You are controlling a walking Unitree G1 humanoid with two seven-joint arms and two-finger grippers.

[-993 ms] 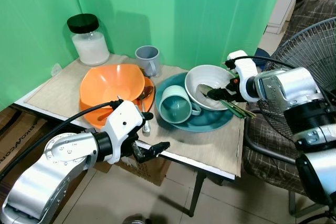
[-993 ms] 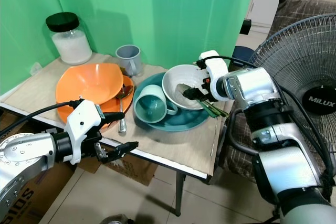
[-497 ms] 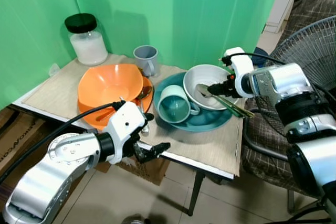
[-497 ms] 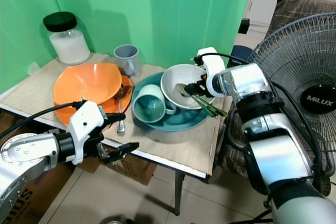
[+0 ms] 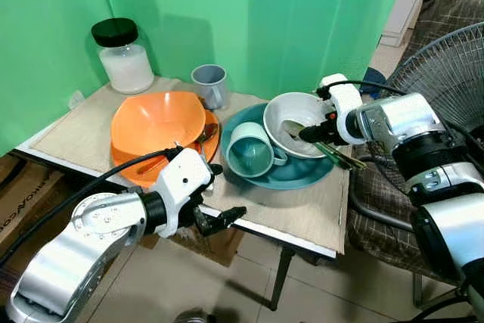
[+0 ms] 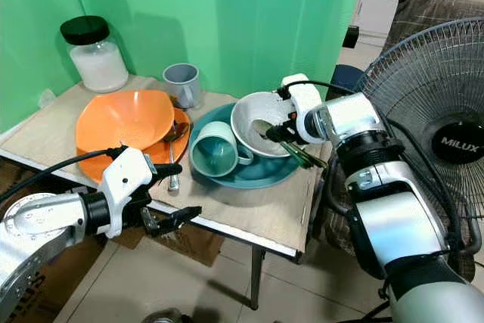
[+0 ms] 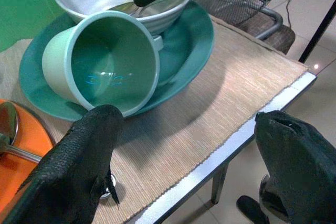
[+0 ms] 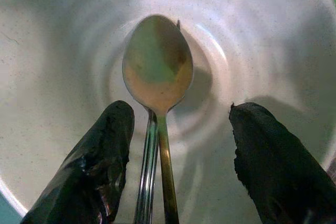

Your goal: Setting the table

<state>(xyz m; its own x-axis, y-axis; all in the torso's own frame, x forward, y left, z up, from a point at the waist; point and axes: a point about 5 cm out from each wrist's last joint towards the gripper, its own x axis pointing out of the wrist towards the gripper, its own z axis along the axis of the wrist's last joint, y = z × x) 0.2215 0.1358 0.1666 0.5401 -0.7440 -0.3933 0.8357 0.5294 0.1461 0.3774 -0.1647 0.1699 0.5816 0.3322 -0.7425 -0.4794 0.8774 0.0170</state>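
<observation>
The right tool (image 8: 178,166) hangs inside the white bowl (image 5: 299,115), its fingers spread on both sides of the spoon (image 8: 157,72) that lies in the bowl, not pinching it. The bowl sits on the teal plate (image 5: 302,175) beside a tipped teal cup (image 5: 252,150). The left tool (image 7: 194,156), also spread wide, hovers at the table (image 5: 302,217) edge near the orange bowl (image 5: 157,120).

My right gripper (image 8: 176,166) has crept further in over the white bowl (image 5: 299,115) since a second ago, its fingers now spread to either side of the spoon (image 8: 157,77) lying inside. My left gripper (image 5: 215,198) has drifted slightly along the table's (image 5: 302,236) front edge. The dishes themselves haven't moved; my head camera shifted slightly
</observation>
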